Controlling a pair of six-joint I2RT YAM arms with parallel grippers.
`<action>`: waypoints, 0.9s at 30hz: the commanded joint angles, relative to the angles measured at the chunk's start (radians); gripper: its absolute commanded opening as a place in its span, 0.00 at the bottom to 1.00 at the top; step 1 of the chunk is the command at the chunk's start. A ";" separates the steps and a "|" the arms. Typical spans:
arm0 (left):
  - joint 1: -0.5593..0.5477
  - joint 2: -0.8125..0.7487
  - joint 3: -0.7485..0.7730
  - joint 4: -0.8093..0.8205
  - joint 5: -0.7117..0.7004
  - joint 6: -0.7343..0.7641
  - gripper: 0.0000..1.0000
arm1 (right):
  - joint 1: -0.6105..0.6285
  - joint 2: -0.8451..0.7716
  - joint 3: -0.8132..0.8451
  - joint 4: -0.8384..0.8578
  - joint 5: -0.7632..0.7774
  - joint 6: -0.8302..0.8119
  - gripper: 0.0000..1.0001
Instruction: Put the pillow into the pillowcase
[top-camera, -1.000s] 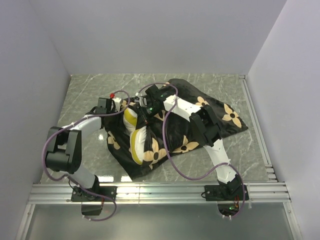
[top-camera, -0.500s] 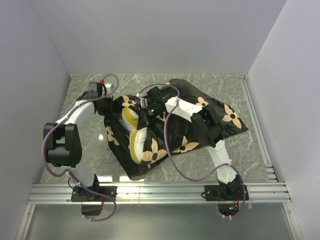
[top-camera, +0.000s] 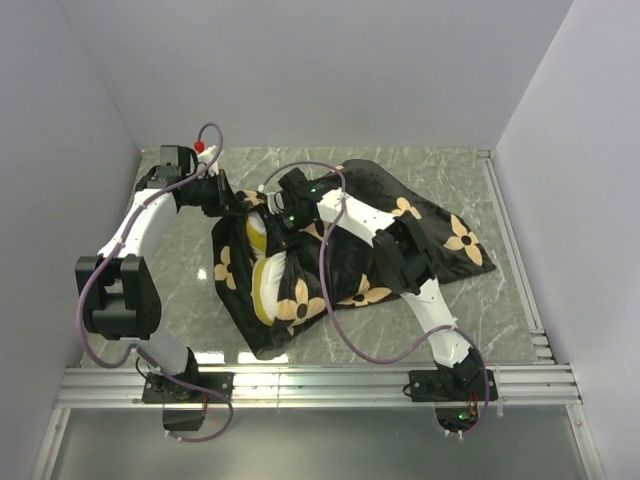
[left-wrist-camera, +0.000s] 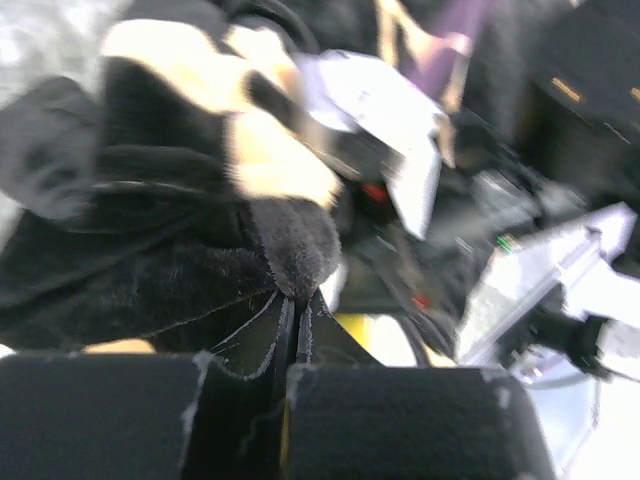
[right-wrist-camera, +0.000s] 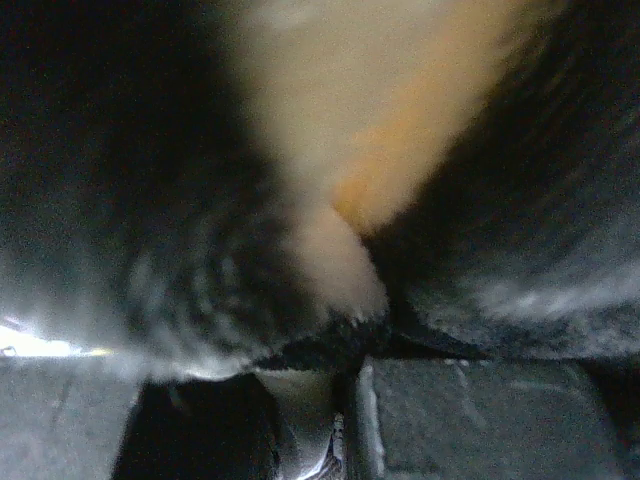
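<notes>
The black pillowcase (top-camera: 380, 250) with tan flowers lies bunched across the middle of the table. At its open left end the white pillow (top-camera: 262, 285) with its yellow band shows, partly inside. My left gripper (top-camera: 235, 203) is at the far left corner of that opening, shut on a fold of the black pillowcase (left-wrist-camera: 150, 250); the left wrist view shows the left gripper (left-wrist-camera: 297, 320) pinching it, with a bit of yellow pillow (left-wrist-camera: 385, 340) behind. My right gripper (top-camera: 283, 218) sits on top near the opening, and in its wrist view the right gripper (right-wrist-camera: 345, 365) is shut on the flowered pillowcase (right-wrist-camera: 120, 200).
The grey marble table (top-camera: 180, 270) is boxed in by white walls on the left, back and right. An aluminium rail (top-camera: 320, 380) runs along the near edge. Purple cables (top-camera: 330, 300) loop over the right arm and the fabric.
My left arm rose and its gripper went from open to shut on the pillowcase edge. The right gripper and the fabric shifted slightly left.
</notes>
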 joint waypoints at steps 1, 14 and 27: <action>0.010 -0.124 0.003 0.085 0.179 -0.010 0.00 | 0.024 0.123 0.069 -0.154 0.079 0.007 0.00; -0.026 -0.212 -0.296 -0.034 0.166 -0.013 0.00 | -0.174 -0.108 -0.161 0.408 -0.240 0.527 0.61; -0.061 0.113 -0.112 0.185 0.165 -0.110 0.00 | -0.108 -0.319 -0.266 -0.187 -0.105 0.044 0.69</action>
